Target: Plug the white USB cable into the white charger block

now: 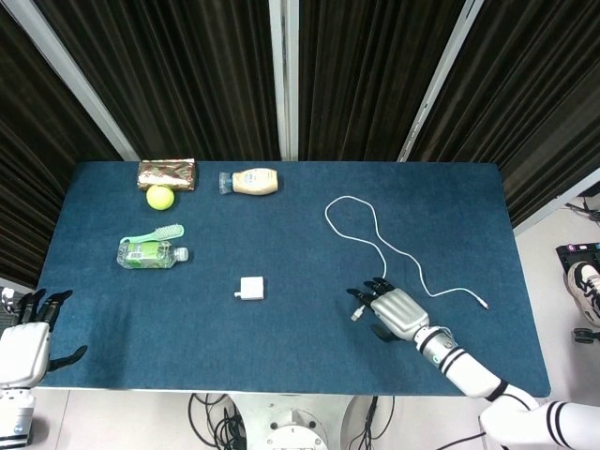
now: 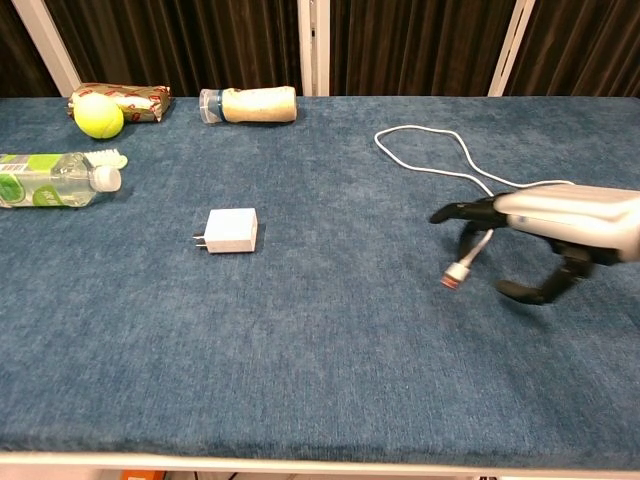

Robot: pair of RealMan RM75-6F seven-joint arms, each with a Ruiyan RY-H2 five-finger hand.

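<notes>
The white charger block [image 1: 250, 288] [image 2: 232, 230] lies flat on the blue table, prongs pointing left in the chest view. The white USB cable [image 1: 373, 230] [image 2: 452, 140] loops across the right half of the table. My right hand [image 1: 392, 311] [image 2: 545, 228] is open at the cable close to its plug. The plug [image 2: 455, 277] lies by the fingers, slightly blurred and on the cloth, to the right of the block. My left hand [image 1: 23, 342] stays off the table's front left corner with its fingers spread and nothing in it.
Along the back left are a snack packet [image 1: 166, 173], a tennis ball [image 1: 160, 197] and a lying mayonnaise bottle [image 1: 251, 182]. A water bottle [image 1: 150, 254] and a green brush [image 1: 153, 234] lie at the left. The cable's far end [image 1: 480, 303] trails right.
</notes>
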